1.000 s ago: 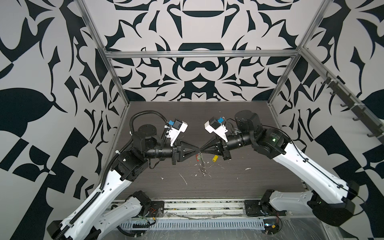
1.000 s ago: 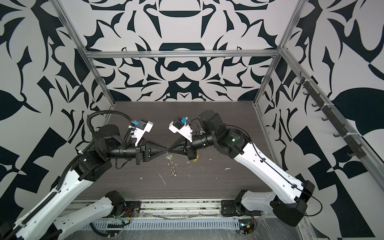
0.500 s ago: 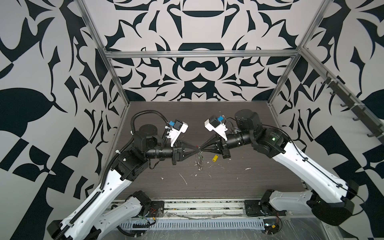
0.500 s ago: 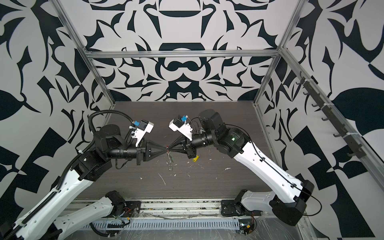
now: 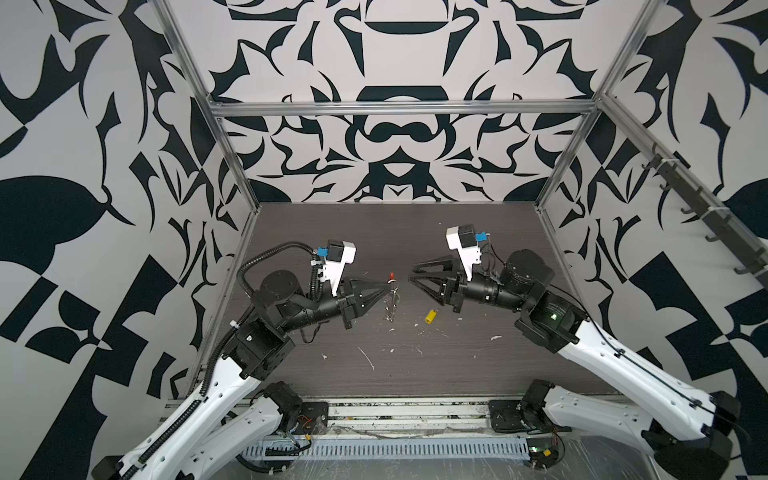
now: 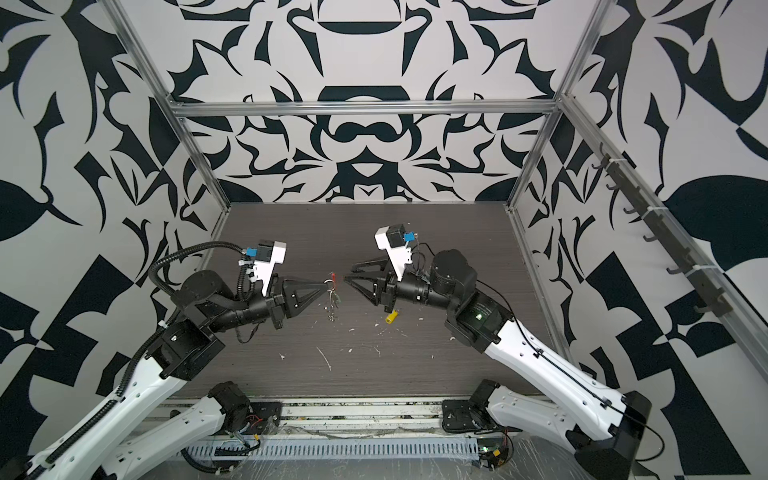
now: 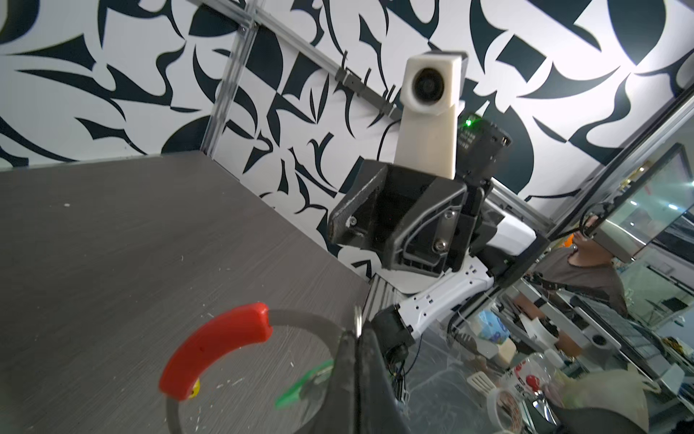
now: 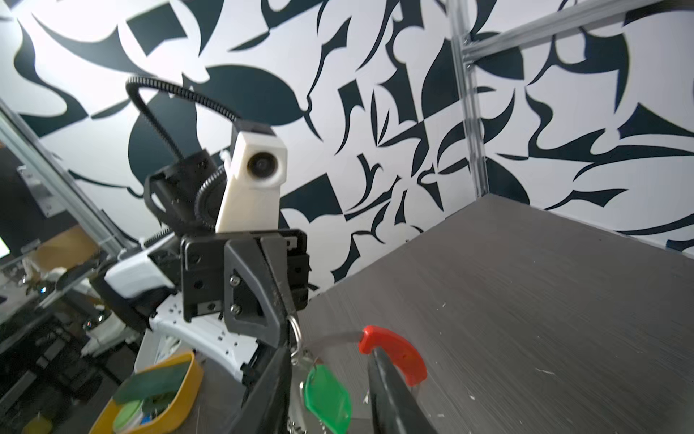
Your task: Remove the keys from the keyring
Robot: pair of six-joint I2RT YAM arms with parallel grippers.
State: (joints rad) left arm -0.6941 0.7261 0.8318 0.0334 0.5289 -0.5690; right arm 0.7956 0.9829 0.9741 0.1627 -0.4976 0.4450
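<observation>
Green key (image 8: pixel 327 392) on red-sleeved keyring (image 8: pixel 394 353)

Even, diffuse light is recorded in both top views. Only soft shadows are cast on the table (image 5: pixel 436 374) beneath the left gripper (image 5: pixel 390 286) and right gripper (image 5: pixel 412 273). In the left wrist view the keyring (image 7: pixel 221 345) and green key (image 7: pixel 300 385), close against the left gripper's fingertips, are rendered soft. The wall (image 7: pixel 638 94) behind the right gripper keeps its black-and-white pattern. Slight smear is noted across the right wrist view, and straight lines are bent toward its edges.
</observation>
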